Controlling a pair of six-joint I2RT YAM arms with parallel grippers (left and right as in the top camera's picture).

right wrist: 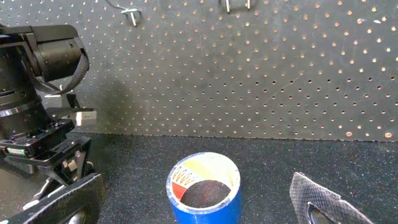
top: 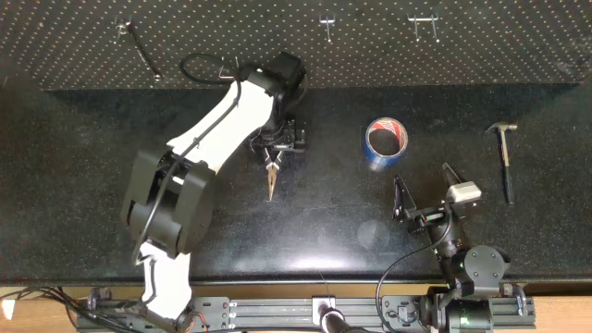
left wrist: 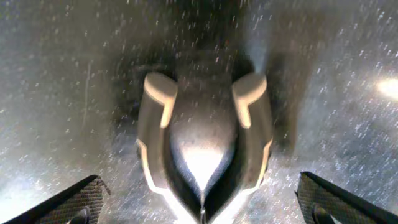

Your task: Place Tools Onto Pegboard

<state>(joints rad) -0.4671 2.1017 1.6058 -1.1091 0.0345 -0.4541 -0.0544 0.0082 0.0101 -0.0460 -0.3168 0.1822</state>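
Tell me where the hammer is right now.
In the top view the hammer lies on the table's right side, to the right of the blue tape roll, its head pointing toward the pegboard.

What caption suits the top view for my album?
Left gripper open over long-nosed pliers on speckled black table; blue tape roll and black-handled hammer lie nearby.

The left gripper is hanging directly over the pliers, its fingers standing wide apart, one on each side and clear of both handles. The pliers are lying flat on the speckled black table, their two dark handles meeting between the fingers and spreading toward rounded ends. Light is glaring off the table between the handles.
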